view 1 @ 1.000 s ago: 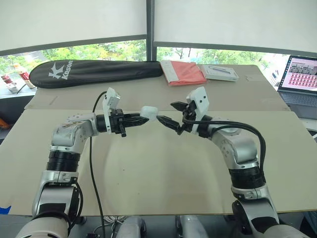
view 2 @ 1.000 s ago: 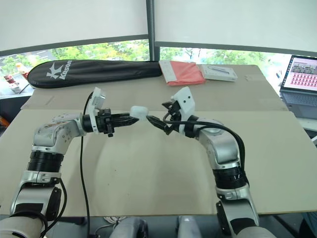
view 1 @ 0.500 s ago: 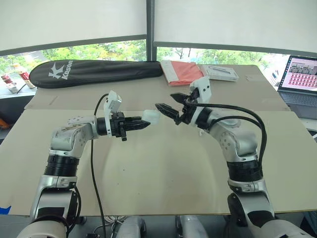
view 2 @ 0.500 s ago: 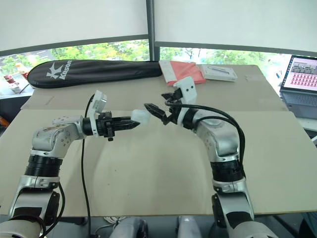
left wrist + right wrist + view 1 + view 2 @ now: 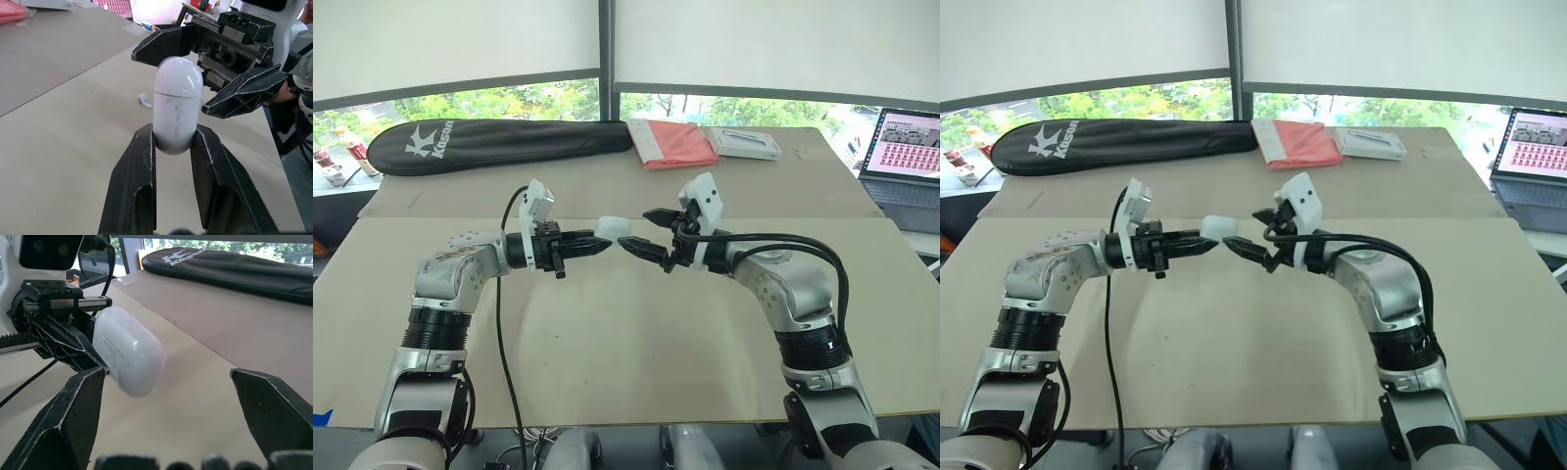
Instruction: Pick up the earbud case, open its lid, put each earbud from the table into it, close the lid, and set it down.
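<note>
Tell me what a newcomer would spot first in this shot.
The white earbud case, lid shut, is held up over the middle of the table, pinched by the fingers of the left gripper. The right gripper faces it, fingers spread wide either side of its lid end. One earbud lies on the table beyond, and a long black racket bag runs along the far edge.

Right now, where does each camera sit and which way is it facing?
Left eye view: head, facing forward and down over the table; both arms show, left gripper holding the case.
Right eye view: same head, same scene.
Left wrist view: along its own fingers at the case, right gripper and an earbud beyond.
Right wrist view: between its own spread fingers, at the case.
Shared: the case.
</note>
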Controlling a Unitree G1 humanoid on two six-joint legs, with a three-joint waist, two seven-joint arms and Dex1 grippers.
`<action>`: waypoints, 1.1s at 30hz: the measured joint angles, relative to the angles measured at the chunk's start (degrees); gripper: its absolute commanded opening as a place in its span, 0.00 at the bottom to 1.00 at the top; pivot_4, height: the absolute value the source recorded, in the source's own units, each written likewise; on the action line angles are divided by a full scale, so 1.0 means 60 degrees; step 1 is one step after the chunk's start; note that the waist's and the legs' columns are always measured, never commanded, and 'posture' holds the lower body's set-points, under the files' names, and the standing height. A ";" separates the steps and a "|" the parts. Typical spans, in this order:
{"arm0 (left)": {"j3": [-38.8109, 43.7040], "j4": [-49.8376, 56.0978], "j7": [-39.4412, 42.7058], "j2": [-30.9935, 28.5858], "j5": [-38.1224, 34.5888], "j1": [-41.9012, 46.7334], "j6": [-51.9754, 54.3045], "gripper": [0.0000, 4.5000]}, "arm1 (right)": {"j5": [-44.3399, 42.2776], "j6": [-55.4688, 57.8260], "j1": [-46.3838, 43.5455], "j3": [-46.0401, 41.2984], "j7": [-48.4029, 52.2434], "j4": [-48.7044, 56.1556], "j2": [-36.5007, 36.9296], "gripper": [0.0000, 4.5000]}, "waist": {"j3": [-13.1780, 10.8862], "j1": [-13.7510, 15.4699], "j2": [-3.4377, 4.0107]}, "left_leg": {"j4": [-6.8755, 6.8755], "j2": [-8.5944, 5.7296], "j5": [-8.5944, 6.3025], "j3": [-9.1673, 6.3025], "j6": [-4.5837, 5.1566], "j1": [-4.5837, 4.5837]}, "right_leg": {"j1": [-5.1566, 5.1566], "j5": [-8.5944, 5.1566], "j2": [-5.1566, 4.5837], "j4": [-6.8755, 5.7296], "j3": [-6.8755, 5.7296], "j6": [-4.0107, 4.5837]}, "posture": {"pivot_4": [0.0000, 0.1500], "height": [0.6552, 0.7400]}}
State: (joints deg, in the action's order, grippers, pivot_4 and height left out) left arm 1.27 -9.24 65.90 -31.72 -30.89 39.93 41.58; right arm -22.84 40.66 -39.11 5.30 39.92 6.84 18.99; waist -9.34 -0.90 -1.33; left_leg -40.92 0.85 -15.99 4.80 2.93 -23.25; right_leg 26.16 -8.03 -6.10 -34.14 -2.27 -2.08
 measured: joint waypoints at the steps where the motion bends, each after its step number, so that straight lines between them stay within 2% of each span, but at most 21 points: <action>1: -0.0005 0.0022 0.0003 -0.0003 0.0000 -0.0018 0.0000 0.11 | 0.0007 -0.0016 -0.0028 -0.0003 -0.0068 -0.0029 -0.0061 1.00 | 0.0000 0.0002 0.0000 | 0.0000 0.0000 0.0000 0.0001 0.0000 -0.0001 | 0.0000 0.0000 0.0000 0.0000 0.0000 0.0000 | 1.00 1.00; 13: -0.0059 0.0195 0.0077 -0.0086 -0.0003 -0.0120 -0.0001 0.11 | -0.0750 0.0229 -0.0480 -0.1284 -0.1008 -0.0479 -0.0670 1.00 | 0.0000 0.0016 0.0000 | 0.0002 0.0001 0.0000 0.0000 0.0000 -0.0002 | 0.0000 0.0000 0.0000 0.0000 -0.0001 0.0000 | 1.00 1.00; 19: -0.0051 0.0198 -0.0055 -0.0002 -0.0011 -0.0146 -0.0008 0.11 | -0.0921 0.0409 -0.0448 -0.1400 -0.1203 -0.0476 -0.0600 1.00 | 0.0000 0.0010 0.0000 | 0.0001 0.0000 0.0000 0.0001 0.0000 -0.0002 | 0.0000 0.0000 0.0000 0.0000 0.0000 0.0000 | 1.00 1.00; 22: -0.0022 0.0321 -0.0128 0.0000 -0.0118 -0.0430 -0.0007 0.11 | -0.1103 0.0597 -0.0075 -0.1301 -0.0865 -0.0100 -0.0204 1.00 | 0.0000 0.0024 0.0000 | 0.0003 0.0001 -0.0001 0.0000 0.0002 -0.0004 | 0.0000 0.0000 0.0000 0.0003 0.0000 0.0000 | 1.00 1.00; 25: -0.0020 0.0344 -0.0188 0.0000 -0.0136 -0.0478 -0.0004 0.11 | -0.0755 0.0485 0.0095 -0.0577 -0.0504 0.0149 0.0239 1.00 | 0.0000 0.0013 0.0000 | 0.0000 -0.0001 -0.0003 0.0002 0.0005 -0.0003 | -0.0001 0.0000 0.0000 0.0004 0.0001 0.0000 | 1.00 1.00; 33: -0.0004 0.0628 -0.0272 -0.0007 -0.0176 -0.0480 0.0014 0.11 | -0.0156 -0.0027 0.0225 0.0191 -0.0203 0.0165 0.0299 1.00 | 0.0000 0.0015 0.0000 | 0.0000 -0.0001 -0.0001 0.0000 0.0003 0.0000 | -0.0001 0.0000 0.0000 0.0005 0.0002 0.0001 | 1.00 1.00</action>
State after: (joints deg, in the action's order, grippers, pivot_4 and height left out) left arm 1.25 -5.47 64.27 -31.76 -31.95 37.04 41.66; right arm -23.78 40.50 -37.76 6.45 38.70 7.84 20.78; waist -9.34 -0.81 -1.34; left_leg -40.93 0.84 -16.00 4.80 2.95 -23.25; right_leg 26.15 -8.03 -6.10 -34.11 -2.26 -2.07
